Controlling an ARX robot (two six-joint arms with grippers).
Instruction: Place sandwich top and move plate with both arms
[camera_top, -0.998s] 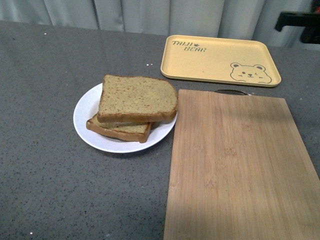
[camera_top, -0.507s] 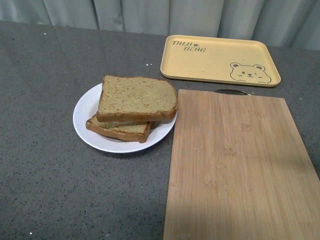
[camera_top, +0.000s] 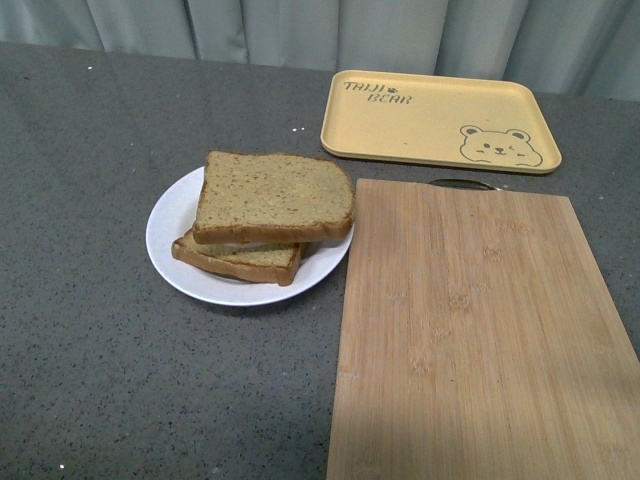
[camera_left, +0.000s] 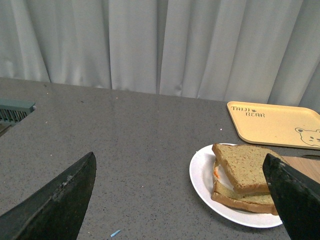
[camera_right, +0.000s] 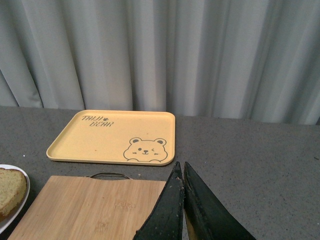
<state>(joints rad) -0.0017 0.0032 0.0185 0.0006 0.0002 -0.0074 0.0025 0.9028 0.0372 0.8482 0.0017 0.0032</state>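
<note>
The white plate (camera_top: 170, 240) sits left of centre on the grey table. On it the sandwich top (camera_top: 272, 196), a tan bread slice, lies over a lower slice (camera_top: 240, 262), turned a little off it. The left wrist view shows the plate (camera_left: 202, 175) and sandwich top (camera_left: 242, 165) ahead, with a white and orange filling at the stack's edge. My left gripper (camera_left: 180, 200) is open and held back from the plate, empty. My right gripper (camera_right: 181, 172) is shut, empty, held back from the cutting board. Neither arm shows in the front view.
A bamboo cutting board (camera_top: 470, 330) lies right of the plate, almost touching it. A beige bear tray (camera_top: 440, 120) rests behind the board, near the curtain. The left wrist view has a grey-green grille (camera_left: 15, 111) at the table's far side.
A black part of an arm stood at the front view's top right corner earlier and has gone out of view. Plate, bread, board and tray have not moved.
</note>
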